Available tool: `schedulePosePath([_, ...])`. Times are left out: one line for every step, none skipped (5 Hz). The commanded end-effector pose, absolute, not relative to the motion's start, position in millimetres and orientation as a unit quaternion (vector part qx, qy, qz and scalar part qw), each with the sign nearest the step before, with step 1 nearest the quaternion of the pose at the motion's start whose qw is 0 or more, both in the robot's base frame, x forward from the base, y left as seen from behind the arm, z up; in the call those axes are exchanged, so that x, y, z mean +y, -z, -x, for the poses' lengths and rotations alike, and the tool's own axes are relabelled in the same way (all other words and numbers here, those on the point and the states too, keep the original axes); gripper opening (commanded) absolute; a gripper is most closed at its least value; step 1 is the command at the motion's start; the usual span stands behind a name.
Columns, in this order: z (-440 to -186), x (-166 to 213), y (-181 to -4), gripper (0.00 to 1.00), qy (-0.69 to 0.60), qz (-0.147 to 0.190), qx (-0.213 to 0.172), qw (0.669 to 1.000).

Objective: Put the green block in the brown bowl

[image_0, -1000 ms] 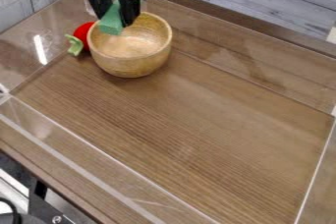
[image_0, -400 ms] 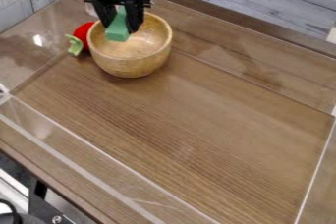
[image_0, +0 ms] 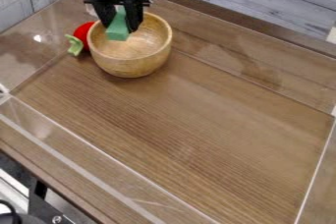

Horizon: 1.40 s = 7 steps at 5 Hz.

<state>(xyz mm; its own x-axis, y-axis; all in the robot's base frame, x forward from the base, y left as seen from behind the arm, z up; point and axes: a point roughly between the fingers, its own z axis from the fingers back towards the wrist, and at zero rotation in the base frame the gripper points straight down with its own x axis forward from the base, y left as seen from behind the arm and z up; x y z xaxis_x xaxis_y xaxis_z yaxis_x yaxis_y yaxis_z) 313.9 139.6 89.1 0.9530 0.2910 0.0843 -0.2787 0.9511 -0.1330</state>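
One green block (image_0: 117, 28), judged light, rigid and matte, hangs pinched at its upper end in the hand (image_0: 116, 17) over the brown bowl (image_0: 132, 47).

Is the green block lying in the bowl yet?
Not yet. The green block hangs between the gripper fingers, over the brown bowl.

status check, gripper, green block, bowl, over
Gripper shut on green block, pointing down. Block hangs over the far-left part of brown bowl, not yet released. Red toy beside bowl, not in the way.
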Motion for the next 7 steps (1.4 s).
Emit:
schedulePosePath([-323.4,161.8,-107.0,0.00,-0.149,0.056,-0.084,0.984])
schedulePosePath([-325.2,172.7,-106.9,0.00,-0.145,0.063,-0.084,0.984])
schedulePosePath([-329.4,169.7,-107.2,0.00,-0.124,0.071,-0.082,0.986])
schedulePosePath([-333.8,165.4,-106.6,0.00,-0.099,0.080,-0.079,0.989])
schedulePosePath([-338.7,164.3,-108.5,0.00,-0.089,0.086,-0.077,0.989])
schedulePosePath([-341.3,162.4,-110.5,0.00,-0.079,0.092,-0.074,0.990])
schedulePosePath([-348.2,157.1,-107.7,0.00,-0.076,0.087,-0.068,0.991])
